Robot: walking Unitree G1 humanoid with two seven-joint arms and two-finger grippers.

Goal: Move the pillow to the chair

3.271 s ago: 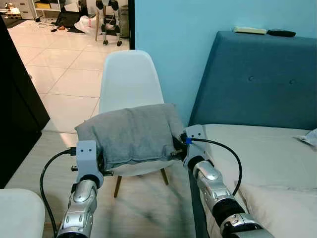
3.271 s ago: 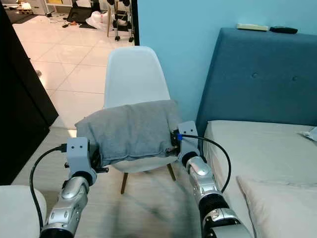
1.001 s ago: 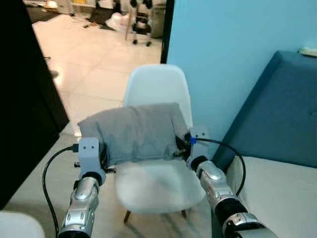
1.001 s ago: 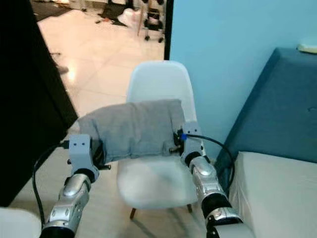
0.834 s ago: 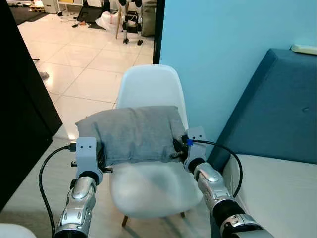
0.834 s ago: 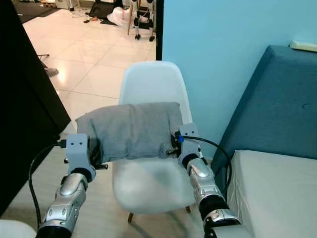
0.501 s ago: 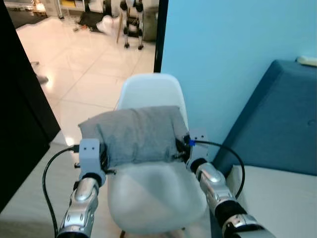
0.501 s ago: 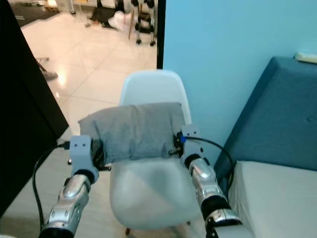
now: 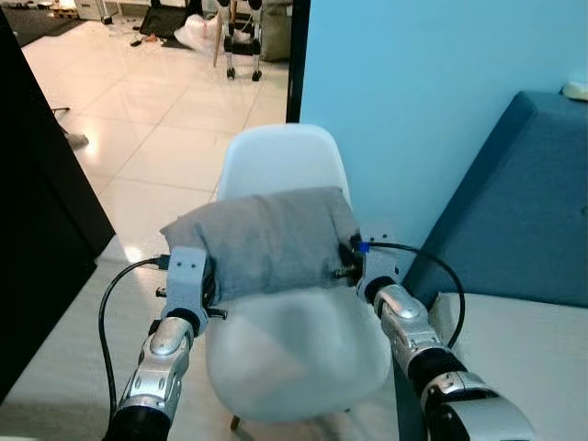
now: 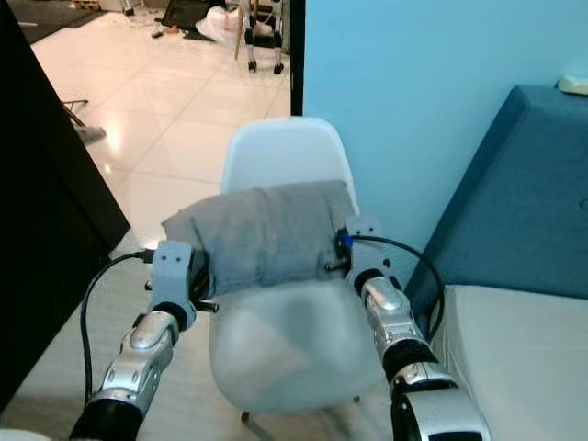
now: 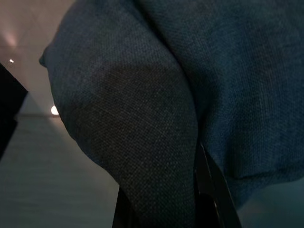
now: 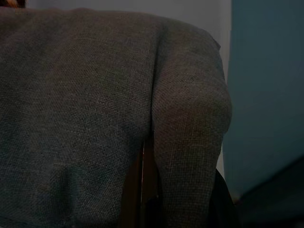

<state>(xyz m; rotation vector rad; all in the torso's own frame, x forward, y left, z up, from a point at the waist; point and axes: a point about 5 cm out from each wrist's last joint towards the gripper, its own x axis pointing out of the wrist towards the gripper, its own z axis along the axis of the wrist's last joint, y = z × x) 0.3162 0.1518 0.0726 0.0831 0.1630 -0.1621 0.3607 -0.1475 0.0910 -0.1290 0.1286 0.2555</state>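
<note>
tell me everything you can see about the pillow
The pillow is grey, soft-looking woven fabric, plump and oblong. It is held up in the air lengthwise across the front of the white chair, above the seat and in front of the backrest, not yet resting on it. The left gripper pinches one end and the right gripper the other; the wrist views show cloth bunched around the black fingers.
</note>
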